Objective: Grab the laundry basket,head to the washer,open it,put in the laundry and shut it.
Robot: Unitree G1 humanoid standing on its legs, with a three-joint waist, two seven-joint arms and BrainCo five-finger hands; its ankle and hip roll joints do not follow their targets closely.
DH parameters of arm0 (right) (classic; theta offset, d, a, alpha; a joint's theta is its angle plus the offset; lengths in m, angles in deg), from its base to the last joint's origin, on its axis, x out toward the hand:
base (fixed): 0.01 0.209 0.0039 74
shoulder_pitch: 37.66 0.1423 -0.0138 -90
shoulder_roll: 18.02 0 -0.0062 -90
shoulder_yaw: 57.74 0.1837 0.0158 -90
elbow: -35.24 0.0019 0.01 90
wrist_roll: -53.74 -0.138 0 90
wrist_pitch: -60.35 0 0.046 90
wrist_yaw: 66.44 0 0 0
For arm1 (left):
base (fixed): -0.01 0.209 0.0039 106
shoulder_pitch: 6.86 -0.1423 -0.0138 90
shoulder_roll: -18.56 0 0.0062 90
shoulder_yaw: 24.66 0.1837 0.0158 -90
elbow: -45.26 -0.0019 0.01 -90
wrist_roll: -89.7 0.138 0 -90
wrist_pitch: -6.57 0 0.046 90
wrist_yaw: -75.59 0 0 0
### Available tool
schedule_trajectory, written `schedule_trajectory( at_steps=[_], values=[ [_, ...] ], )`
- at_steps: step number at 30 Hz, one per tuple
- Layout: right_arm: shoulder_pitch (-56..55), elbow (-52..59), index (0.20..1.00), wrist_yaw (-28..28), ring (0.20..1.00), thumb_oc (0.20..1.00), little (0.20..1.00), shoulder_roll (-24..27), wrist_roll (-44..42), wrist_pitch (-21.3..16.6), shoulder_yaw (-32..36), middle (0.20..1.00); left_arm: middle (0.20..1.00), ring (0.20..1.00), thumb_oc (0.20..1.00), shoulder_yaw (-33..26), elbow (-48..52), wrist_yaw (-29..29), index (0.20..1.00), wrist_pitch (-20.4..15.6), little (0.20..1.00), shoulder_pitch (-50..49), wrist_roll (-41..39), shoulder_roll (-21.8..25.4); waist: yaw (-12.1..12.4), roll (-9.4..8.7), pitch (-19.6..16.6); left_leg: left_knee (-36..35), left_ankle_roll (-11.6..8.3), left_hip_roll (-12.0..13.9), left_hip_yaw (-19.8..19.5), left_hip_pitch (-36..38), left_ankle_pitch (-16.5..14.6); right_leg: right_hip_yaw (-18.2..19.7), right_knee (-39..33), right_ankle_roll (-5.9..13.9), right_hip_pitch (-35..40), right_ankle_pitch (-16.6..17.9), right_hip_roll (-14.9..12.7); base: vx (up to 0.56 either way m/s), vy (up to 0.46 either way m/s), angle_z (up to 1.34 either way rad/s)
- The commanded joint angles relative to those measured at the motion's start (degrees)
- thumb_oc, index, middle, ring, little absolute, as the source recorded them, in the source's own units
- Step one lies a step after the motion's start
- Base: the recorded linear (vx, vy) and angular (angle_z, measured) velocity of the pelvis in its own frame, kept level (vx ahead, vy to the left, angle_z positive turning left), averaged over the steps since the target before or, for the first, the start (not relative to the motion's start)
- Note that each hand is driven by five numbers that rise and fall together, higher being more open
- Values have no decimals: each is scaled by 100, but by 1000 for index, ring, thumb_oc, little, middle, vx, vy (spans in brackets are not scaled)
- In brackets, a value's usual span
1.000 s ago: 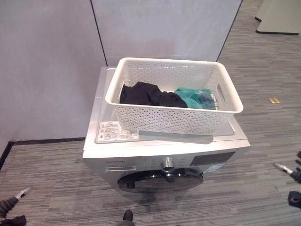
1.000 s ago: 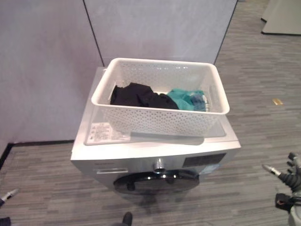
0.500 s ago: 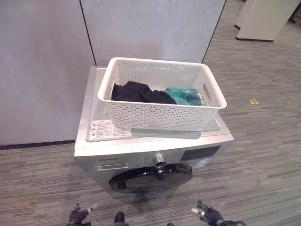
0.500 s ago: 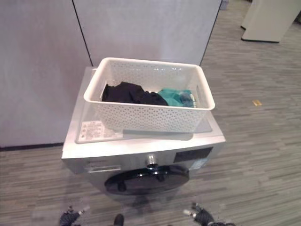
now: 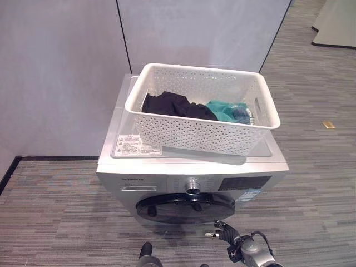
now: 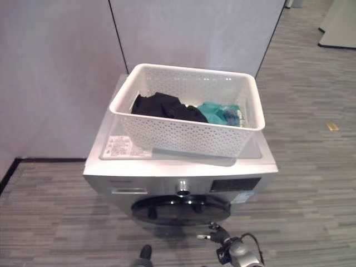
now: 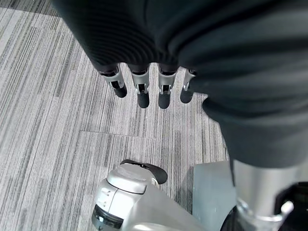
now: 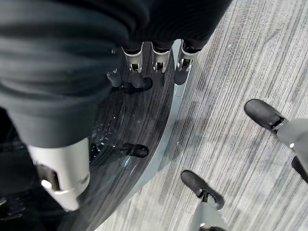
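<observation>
White perforated laundry basket [image 5: 203, 119] sits on top of the washer [image 5: 189, 172], turned slightly askew to the machine's edges, its near long wall close to the front edge of the lid. Inside it: a black garment [image 5: 172, 105] toward the robot's left, a teal garment [image 5: 225, 110] toward the right, the two touching in the middle. A white label sticker [image 5: 136, 146] lies on the lid just beside the basket's near-left corner.

Washer door [image 5: 186, 207] is dark glass, round, and sits flush against the front panel, so it reads as closed. A silver dial [image 5: 193, 185] is centred above it, with a dark display panel [image 5: 245, 183] to the right of the dial. The machine stands against a grey partition wall [image 5: 67, 67] on grey striped carpet [image 5: 311, 167].

Right hand [image 5: 225, 232] is low in front of the door, near its lower right rim. Its wrist view shows the fingers [image 8: 159, 60] extended in a row, spread apart, tips at the dark glass; contact is probable but I cannot confirm it from this angle. Nothing is held.

Left hand [image 7: 144, 86] hangs over the carpet, fingers straight and relaxed, holding nothing.

A small yellowish object [image 5: 328, 125] lies on the carpet well to the right of the washer.
</observation>
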Motion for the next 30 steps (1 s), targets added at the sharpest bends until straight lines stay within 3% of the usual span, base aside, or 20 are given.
schedule_trajectory(
  at_steps=[1, 5, 7, 9, 10, 12, 15, 16, 17, 18, 21, 23, 25, 30],
  values=[
    [73, 35, 1000, -156, 1000, 1000, 1000, 133, 370, -58, -86, 1000, 1000, 1000, 1000, -2, -353, 8, 1000, -72, 1000, 600, -242, 152, -42, -277, 406, 1577, 63, 280, 614, -388, -88, -32, 51, 78, -132, -250, -433, -161, -59, 22],
    [109, -603, 1000, -272, 1000, 1000, 1000, 124, 746, -18, -15, 1000, 1000, 1000, 1000, 126, -375, -102, 1000, -86, 1000, 661, -69, 90, -113, -312, 393, 2469, 286, -239, 1087, -261, -1007, -162, 51, 99, -247, -80, -638, -116, -8, 2],
    [77, -832, 1000, -303, 1000, 1000, 1000, 112, 846, 16, 104, 1000, 1000, 1000, 1000, 142, -373, -158, 1000, -76, 1000, 620, -32, 51, -201, -237, 290, 2384, 401, -551, 1226, 1, -1367, -163, 51, 163, -376, 34, -669, -26, 108, 7],
    [-19, -1001, 1000, -392, 1000, 1000, 1000, 92, 759, 13, 362, 1000, 1000, 1000, 1000, 173, -422, -163, 1000, -65, 1000, 621, 66, 31, -353, -161, 189, 1723, 556, -1005, 1260, 428, -1657, -207, 51, 262, -609, 254, -721, -35, 155, 19],
    [-47, -976, 1000, -411, 1000, 1000, 1000, 83, 719, 14, 474, 1000, 1000, 1000, 1000, 196, -430, -185, 1000, -62, 1000, 650, 138, 20, -439, -143, 145, 1285, 659, -1102, 1243, 572, -1836, -252, 52, 303, -681, 296, -756, -64, 138, 15],
    [-324, -463, 1000, -616, 1000, 1000, 1000, 158, 561, -48, 935, 1000, 1000, 1000, 1000, 263, -423, -182, 1000, -62, 1000, 705, 294, 64, -703, -179, 119, 703, 810, -1338, 1006, 604, -1703, -275, 193, 356, -993, 508, -809, -125, 113, 16],
    [-501, 460, 1000, -880, 1000, 1000, 1000, 352, 429, -117, 1462, 1000, 1000, 1000, 1000, 288, -275, -134, 1000, -87, 1000, 662, 347, 153, -813, -203, 252, 412, 887, -1300, 1039, 601, -1443, -285, 1042, 445, -1434, 396, -798, -165, 77, 19],
    [-477, 1314, 1000, -1357, 1000, 1000, 1000, 561, 679, -142, 1877, 1000, 1000, 1000, 1000, 251, -117, -45, 1000, -100, 1000, 650, 342, 190, -842, -151, 385, 306, 940, -1235, 947, 610, -1334, -162, 1504, 616, -1641, 327, -978, -185, 19, 3],
    [-455, 1470, 1000, -1495, 1000, 1000, 1000, 602, 733, -148, 2013, 1000, 1000, 1000, 1000, 272, -53, -35, 1000, -120, 1000, 644, 339, 183, -834, -112, 408, 281, 943, -1198, 911, 605, -1318, -1, 1538, 626, -1631, 279, -1067, -148, -133, 12],
    [-338, 1841, 1000, -1889, 1000, 1000, 1000, 838, 1030, -127, 2493, 1000, 1000, 1000, 1000, 369, 122, 6, 1000, -142, 1000, 625, 329, 199, -799, -92, 379, 281, 920, -1170, 625, 542, -1349, 605, 1273, 688, -1426, 366, -1443, -26, -192, 25],
    [-285, 1927, 1000, -2154, 1000, 1000, 1000, 1065, 1509, -11, 2740, 1000, 1000, 1000, 1000, 388, 196, 13, 1000, -152, 1000, 620, 360, 238, -665, -235, 235, 347, 886, -1188, 427, 453, -1384, 856, 1037, 735, -1159, 518, -1794, 41, -199, 61],
    [-112, 1867, 1000, -2257, 1000, 1000, 1000, 1129, 1571, 77, 2865, 1000, 1000, 1000, 1000, 362, 195, -9, 1000, -149, 1000, 586, 260, 225, -472, -384, 166, 383, 820, -1098, 340, 396, -1380, 752, 1053, 809, -1044, 698, -2020, 80, -259, 36],
    [-108, 1993, 1000, -2216, 1000, 1000, 1000, 1100, 1555, 83, 2878, 1000, 1000, 1000, 1000, 298, 148, -37, 1000, -139, 1000, 557, 184, 191, -379, -518, 147, 327, 716, -1026, 331, 433, -1335, 479, 948, 852, -921, 656, -2023, 122, -243, 24],
    [-132, 2291, 1000, -1985, 1000, 1000, 1000, 1125, 1396, -89, 2533, 1000, 1000, 1000, 1000, 319, 94, -3, 1000, -197, 1000, 650, 98, 142, -290, -652, 78, -148, 373, -563, -29, 347, -940, -80, 454, 793, -629, 339, -1610, 54, -224, 40]
  ],
)
